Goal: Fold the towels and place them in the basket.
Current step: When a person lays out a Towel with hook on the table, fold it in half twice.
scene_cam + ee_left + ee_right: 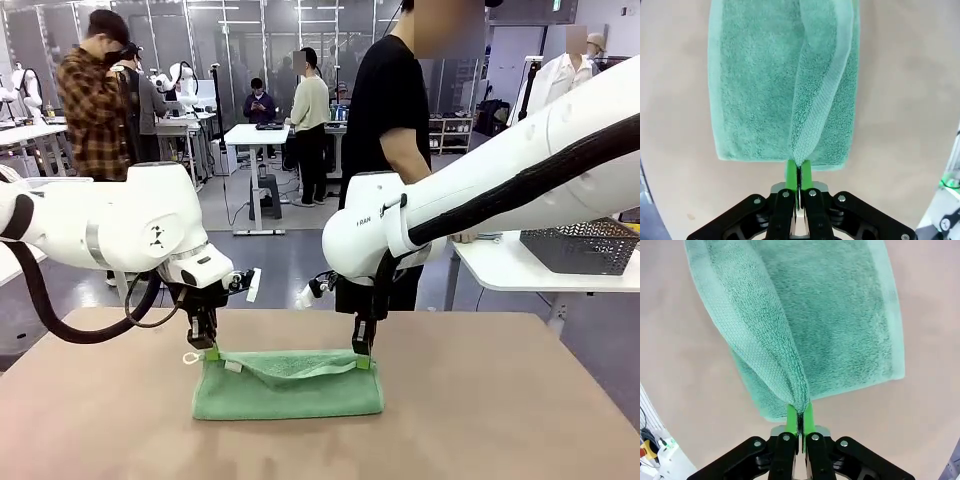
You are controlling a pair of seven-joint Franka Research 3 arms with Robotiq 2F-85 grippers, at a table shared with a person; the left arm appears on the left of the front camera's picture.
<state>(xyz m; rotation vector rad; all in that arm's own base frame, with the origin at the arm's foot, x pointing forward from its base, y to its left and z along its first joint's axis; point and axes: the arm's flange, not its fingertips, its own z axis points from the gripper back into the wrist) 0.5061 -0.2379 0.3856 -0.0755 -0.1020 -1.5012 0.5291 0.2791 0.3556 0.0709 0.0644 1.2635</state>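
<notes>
A fluffy mint-green terry towel point(290, 388) lies folded in a long rectangle on the tan table point(500, 410). The left gripper point(211, 352) and right gripper point(364, 360) point straight down, each with jaws pinched tight on 1 far corner of its raised top layer

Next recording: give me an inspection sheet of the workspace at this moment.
Surface: tan table, towel near its middle.
Job's things: towel mint-green, lying doubled, top layer lifted along its far edge; dark mesh basket on a white side table.
Clutter: nothing seen.
Grippers: left gripper and right gripper each shut on a far corner of the top layer.
Cables: black cable loops under the left arm.
Surroundings: person in black across the table; others farther off.
</notes>
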